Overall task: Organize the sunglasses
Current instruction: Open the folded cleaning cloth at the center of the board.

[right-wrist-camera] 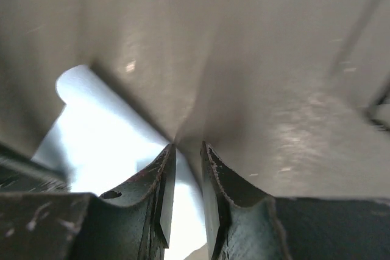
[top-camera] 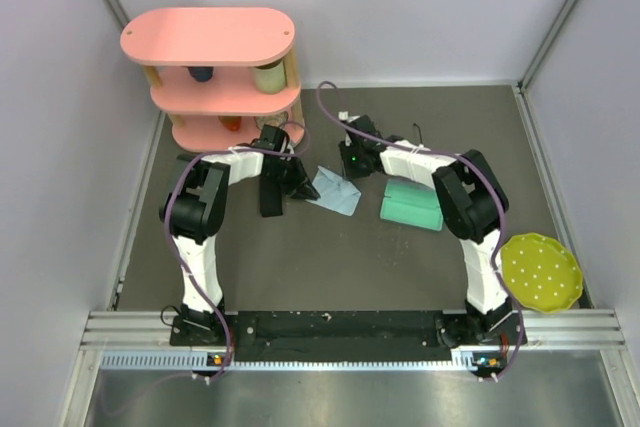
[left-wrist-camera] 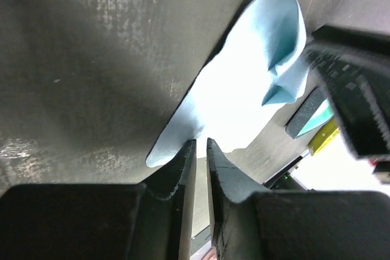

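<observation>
Neither pair of sunglasses shows clearly in any view. A thin dark wire shape [top-camera: 414, 133] behind the right arm is too small to identify. A light blue cloth [top-camera: 338, 195] lies partly folded on the dark table between both grippers. My left gripper [top-camera: 300, 185] is at the cloth's left corner. In the left wrist view the left gripper [left-wrist-camera: 201, 144] is nearly shut with a thin slit, its tips at the edge of the cloth [left-wrist-camera: 244, 83], nothing between them. My right gripper [top-camera: 348, 162] is at the cloth's far corner. In the right wrist view the right gripper [right-wrist-camera: 187, 147] has a narrow gap over the cloth [right-wrist-camera: 103, 132].
A black oblong case [top-camera: 272, 197] lies just left of the cloth, and a teal case [top-camera: 410, 207] lies to its right, also in the left wrist view [left-wrist-camera: 311, 120]. A pink three-tier shelf [top-camera: 215, 42] stands at the back left. A yellow-green plate [top-camera: 540, 272] sits at the right edge.
</observation>
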Controlling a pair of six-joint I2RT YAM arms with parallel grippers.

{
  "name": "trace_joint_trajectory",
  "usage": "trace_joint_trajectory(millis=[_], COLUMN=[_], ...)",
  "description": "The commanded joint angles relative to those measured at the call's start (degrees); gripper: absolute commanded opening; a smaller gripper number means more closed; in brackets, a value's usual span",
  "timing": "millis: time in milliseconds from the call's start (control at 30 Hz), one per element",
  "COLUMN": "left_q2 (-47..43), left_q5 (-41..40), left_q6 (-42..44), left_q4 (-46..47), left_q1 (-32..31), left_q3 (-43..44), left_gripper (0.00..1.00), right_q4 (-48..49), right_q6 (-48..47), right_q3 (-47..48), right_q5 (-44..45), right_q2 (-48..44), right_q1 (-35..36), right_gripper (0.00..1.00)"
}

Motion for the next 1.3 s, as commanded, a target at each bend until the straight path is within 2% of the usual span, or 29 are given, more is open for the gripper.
trace_joint_trajectory(millis=[0, 133, 200, 333, 367, 433, 533, 767, 833, 1067, 1267], left_q2=[1.8, 1.3, 1.0, 0.3, 0.1, -0.4, -0.9, -1.2, -1.5, -1.2, -0.3], left_q5=[-6.3, -6.3, -5.7, -5.7, -5.8, -6.1, -6.4, -6.5, -6.8, -7.1, -7.1], left_q6=[2.8, 3.4, 3.6, 4.1, 4.2, 4.2, 4.2, 4.0, 4.0, 4.1, 4.4], left_q4=[-6.2, -6.2, -6.1, -6.0, -6.1, -6.0, -5.9, -5.6, -5.6, -6.4, -6.8], left_q1=[-0.1, -0.1, -0.1, -0.1, -0.1, -0.1, -0.1, -0.1, -0.1, -0.1, 0.0], left_q3=[-0.5, -0.3, -0.3, -0.5, -0.6, -1.0, -1.7, -3.3, -3.7, -3.7, -2.8], left_gripper=[0.18, 0.17, 0.17, 0.16, 0.16, 0.16, 0.16, 0.16, 0.15, 0.15, 0.15], right_q4=[-1.6, -1.6, -1.3, 0.6, 0.8, 1.1, 1.1, 1.2, 0.8, -1.0, -3.1], right_q6=[-1.6, -3.1, -3.2, -3.4, -3.6, -3.7, -2.2, 1.9, 2.4, 1.2, -2.9], right_q3=[2.9, 4.9, 5.3, 3.3, 2.4, 1.7, 1.4, 3.7, 4.1, 1.8, 0.7], right_q5=[8.1, 8.9, 6.5, -2.4, -7.3, -13.0, -16.8, -14.5, -11.0, -1.3, 1.6], right_q2=[-0.5, -0.9, -1.9, -6.6, -7.8, -8.0, -6.1, 1.6, 2.9, 0.3, -2.5], right_q1=[-3.4, -3.6, -3.5, -2.2, -1.8, 0.1, 2.1, 2.6, 2.5, -1.0, -5.5], right_gripper=[0.24, 0.23, 0.23, 0.23, 0.23, 0.24, 0.24, 0.23, 0.23, 0.22, 0.22])
